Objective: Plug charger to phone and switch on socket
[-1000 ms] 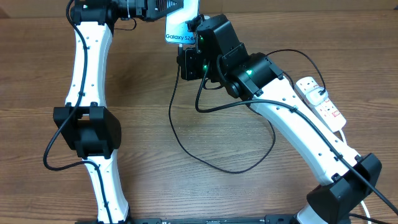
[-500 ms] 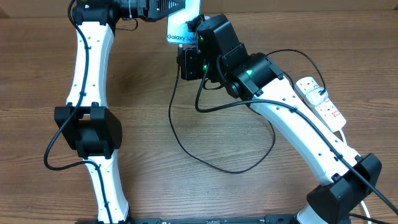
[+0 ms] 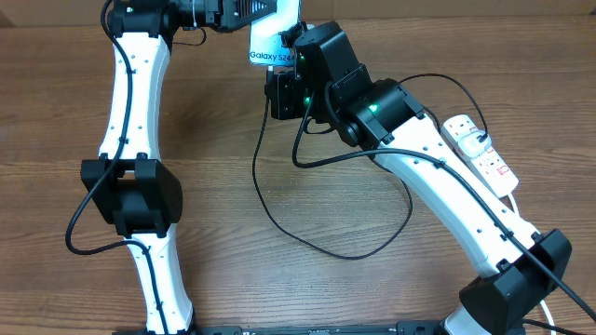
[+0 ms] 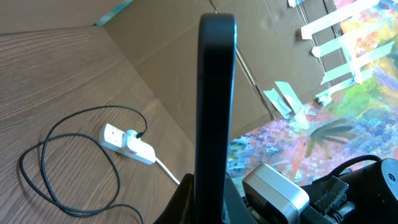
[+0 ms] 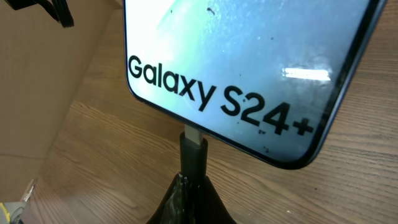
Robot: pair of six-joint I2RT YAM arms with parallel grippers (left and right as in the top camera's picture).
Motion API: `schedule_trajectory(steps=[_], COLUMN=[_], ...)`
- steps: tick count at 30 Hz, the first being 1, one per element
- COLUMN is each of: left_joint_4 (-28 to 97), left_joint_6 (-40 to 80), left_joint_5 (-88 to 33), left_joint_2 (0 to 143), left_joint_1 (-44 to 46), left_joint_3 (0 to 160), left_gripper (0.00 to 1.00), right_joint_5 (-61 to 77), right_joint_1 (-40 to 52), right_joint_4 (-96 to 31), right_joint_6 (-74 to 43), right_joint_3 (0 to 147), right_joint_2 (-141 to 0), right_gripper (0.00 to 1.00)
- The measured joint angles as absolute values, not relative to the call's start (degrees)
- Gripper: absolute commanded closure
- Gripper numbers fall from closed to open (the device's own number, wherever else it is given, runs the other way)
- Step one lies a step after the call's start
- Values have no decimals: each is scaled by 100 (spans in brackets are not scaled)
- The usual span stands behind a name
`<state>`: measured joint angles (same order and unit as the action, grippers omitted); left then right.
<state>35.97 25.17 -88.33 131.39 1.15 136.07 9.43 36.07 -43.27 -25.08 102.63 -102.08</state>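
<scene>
Phone [image 5: 249,56] has shifted slightly; left jaws clamp it, right jaws pinch the charger plug [image 5: 193,154], which should push straight up from them.

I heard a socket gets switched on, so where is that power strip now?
In the overhead view the socket lies near the table's right edge, beside the right arm, with the charger running to it.

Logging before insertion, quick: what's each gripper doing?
Left gripper: shut on the slim light-screened smartphone.
Right gripper: shut on the black cable's metal-tipped plug.
</scene>
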Motion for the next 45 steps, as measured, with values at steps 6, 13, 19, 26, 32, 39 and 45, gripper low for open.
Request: schedule_trajectory(steps=[6,13,19,26,32,39,45], left_joint_4=[3599,3597,3597,3592,3592,3592,3590], left_joint_6=[2517,2517,2517,2517,2517,2517,2517], left_joint_5=[-8833,-8833,-8833,-8825,-8788,-8783,-8764], left_joint_2=[13139,13139,13139,13139,13139,13139,13139], left_joint_1=[115,115,115,115,115,115,115], left_joint_3=[13607,13607,13607,13607,13607,13607,13607], left_gripper=[96,96,96,96,96,96,96], right_joint_5=[869,849,849,906,974,1007,1009], right_joint_1=[3610,3607,3607,3542,3500,3492,3492], right_joint_4=[-4324,-4309,-4263,-4250,-4213,-4187,-4154], right_joint_6=[-2510,-2512,-2512,-2521,-2392,-2263,-2158], right_joint_3=[10263,10263,10263,10263,10263,10261,10254], right_joint_2=[-10208,-10208,-10208,-10208,-10208,-10208,-10213], right_gripper=[96,96,96,96,96,96,92])
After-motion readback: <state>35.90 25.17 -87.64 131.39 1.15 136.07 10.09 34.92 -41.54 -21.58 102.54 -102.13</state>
